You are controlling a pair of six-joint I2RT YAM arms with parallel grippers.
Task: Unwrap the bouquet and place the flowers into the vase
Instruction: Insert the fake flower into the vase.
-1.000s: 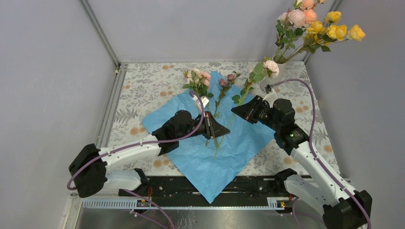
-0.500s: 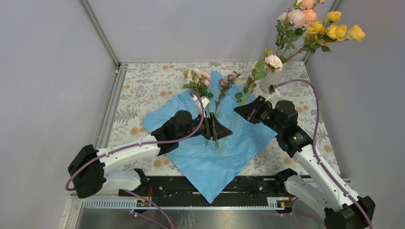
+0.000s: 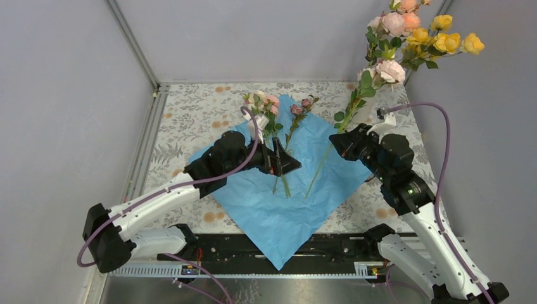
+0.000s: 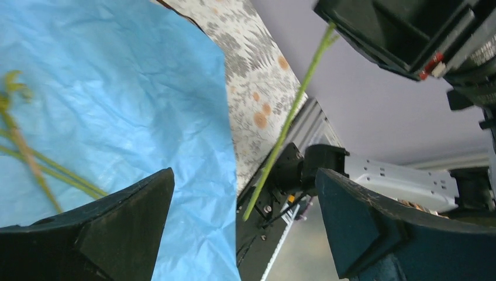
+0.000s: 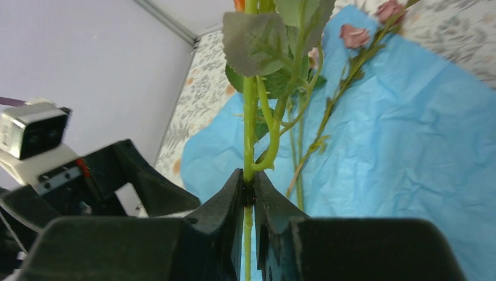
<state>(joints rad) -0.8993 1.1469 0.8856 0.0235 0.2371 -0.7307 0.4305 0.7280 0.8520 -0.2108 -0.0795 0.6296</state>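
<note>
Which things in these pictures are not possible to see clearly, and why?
- Top view: the vase is mostly hidden by leaves of the held rose and by the right arm.
- Right wrist view: the bloom and stem end of the held rose are cut off by the top and bottom edges.
- Left wrist view: the stems on the blue paper are blurred, and their blooms are out of frame.

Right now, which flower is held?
The pale pink rose, pinched by the jaws of the right gripper; the other loose stems lie on the blue paper.

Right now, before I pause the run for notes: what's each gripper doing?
Left gripper: open, holding nothing.
Right gripper: shut on a rose stem.
</note>
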